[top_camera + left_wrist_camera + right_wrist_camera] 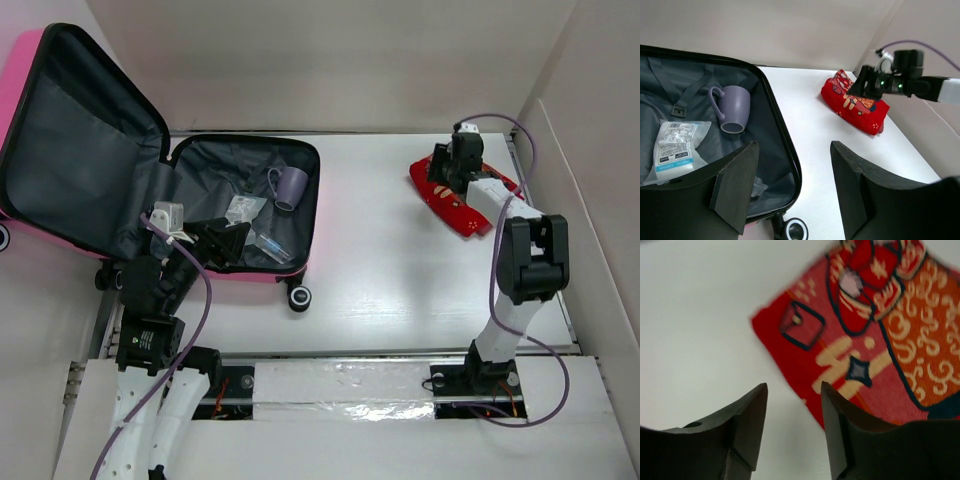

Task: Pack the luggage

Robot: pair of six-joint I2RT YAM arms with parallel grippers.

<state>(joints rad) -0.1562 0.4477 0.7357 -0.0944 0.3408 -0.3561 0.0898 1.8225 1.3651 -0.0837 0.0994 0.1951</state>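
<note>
The small bright pink hard-shell suitcase [18,75] [771,102] lies open at the far left of the white tabletop [400,290]. Its lid is propped up past the left edge, and its dark grey fabric-lined base lies flat. A black-and-white caster wheel [299,297] [795,230] shows at the near right corner. Inside the base, a lilac ceramic mug [291,186] [735,108] lies on its side toward the far right. A clear plastic packet with a white printed label [243,209] [675,147] lies just beside it. A second clear packet [270,245] lies nearer the front wall. The left gripper [222,243] [794,145] hangs over the near part of the base. Its jaws stand apart with nothing between them. Well apart from the suitcase, at the far right of the tabletop, lies a red patterned cloth pouch [450,208] [855,102] [865,355]. The right gripper [447,170] [865,82] [794,390] is positioned low over the left edge of the pouch. Its jaws are apart and bare tabletop shows in the gap. The right wrist view is blurred, so contact between the right-hand finger [840,430] and the cloth cannot be confirmed.
</note>
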